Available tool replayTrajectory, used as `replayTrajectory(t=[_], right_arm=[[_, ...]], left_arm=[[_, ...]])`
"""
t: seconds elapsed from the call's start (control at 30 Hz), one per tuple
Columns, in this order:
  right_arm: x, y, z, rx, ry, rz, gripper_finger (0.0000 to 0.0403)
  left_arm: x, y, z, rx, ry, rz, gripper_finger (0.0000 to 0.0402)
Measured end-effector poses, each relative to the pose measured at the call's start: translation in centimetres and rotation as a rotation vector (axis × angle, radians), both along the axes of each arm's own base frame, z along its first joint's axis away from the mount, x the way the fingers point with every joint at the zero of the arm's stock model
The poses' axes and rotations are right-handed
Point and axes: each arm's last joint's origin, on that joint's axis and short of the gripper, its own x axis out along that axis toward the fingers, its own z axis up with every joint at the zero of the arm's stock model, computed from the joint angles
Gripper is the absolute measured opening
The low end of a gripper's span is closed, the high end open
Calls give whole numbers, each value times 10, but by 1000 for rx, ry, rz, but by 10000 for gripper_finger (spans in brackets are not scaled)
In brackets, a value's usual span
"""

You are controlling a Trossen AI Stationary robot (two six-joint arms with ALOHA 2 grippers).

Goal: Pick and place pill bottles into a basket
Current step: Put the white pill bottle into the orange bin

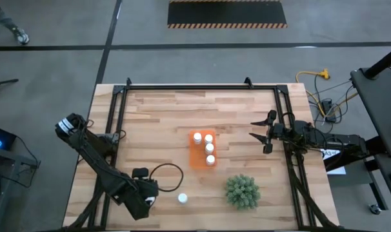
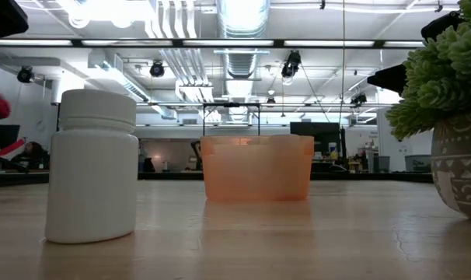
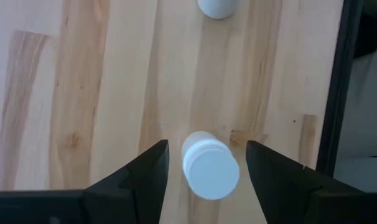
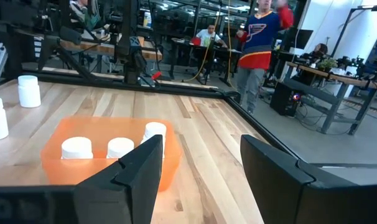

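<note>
The left arm stretches from its base at the table's left edge diagonally down toward the near edge, elbow low, with the left gripper hanging near the front of the table. Its fingers are spread apart, and a white pill bottle stands upright between them; neither finger touches it. From above, that same bottle sits mostly hidden under the gripper, on the bare wood. A second bottle shows farther off in the left wrist view.

The orange basket sits mid-table, and four bottles stand in it. A spiky green plant in a pot is nearby, toward the front.

The right arm reaches in level from the right edge of the table, its right gripper held well apart from the basket with both fingers splayed wide and empty. Past them, a person in a blue jersey stands beyond the table.
</note>
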Motion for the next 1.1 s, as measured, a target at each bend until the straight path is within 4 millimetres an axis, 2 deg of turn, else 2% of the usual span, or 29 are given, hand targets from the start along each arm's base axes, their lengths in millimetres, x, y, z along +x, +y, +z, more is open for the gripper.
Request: replayTrajectory(t=[0.1, 0.33, 0.43, 1.1], right_arm=[[0, 0, 0, -2, 0, 0, 206], [0, 0, 0, 1, 0, 0, 206], [0, 0, 0, -1, 1, 0, 206], [0, 0, 0, 1, 0, 0, 206]], left_arm=[[1, -1, -1, -7, -5, -1, 214], [1, -1, -1, -8, -7, -2, 288], [0, 0, -2, -6, -2, -2, 307], [1, -5, -5, -64, -19, 9, 313]])
